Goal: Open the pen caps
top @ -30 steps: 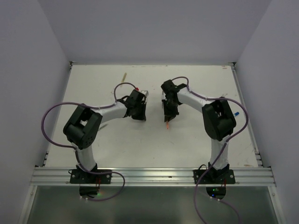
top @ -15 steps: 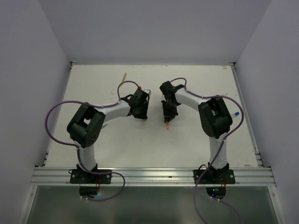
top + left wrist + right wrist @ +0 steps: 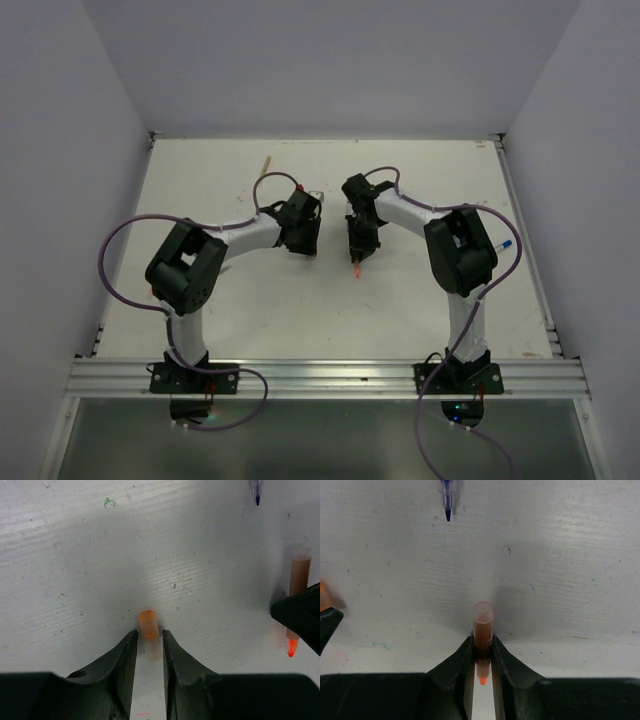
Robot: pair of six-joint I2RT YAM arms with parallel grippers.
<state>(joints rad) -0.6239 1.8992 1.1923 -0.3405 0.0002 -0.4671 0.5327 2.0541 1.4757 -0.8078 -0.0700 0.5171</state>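
Your left pincer [image 3: 149, 636] straddles the orange cap [image 3: 148, 622] on the desk [image 3: 75, 555], jaws barely parted, grip unclear. The cap's axis runs straight ahead. Your right pincer [image 3: 482, 642] clamps the bare-tipped pen [image 3: 483, 617].

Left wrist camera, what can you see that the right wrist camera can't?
Only the left wrist view shows the orange cap sharply, off its pen, between the fingers of the left gripper. Only the right wrist view shows the right gripper up close, squeezing the orange pen; a blurry orange smudge at its left edge may be that cap. Both show the orange pen, the blue pen tip and the white table.
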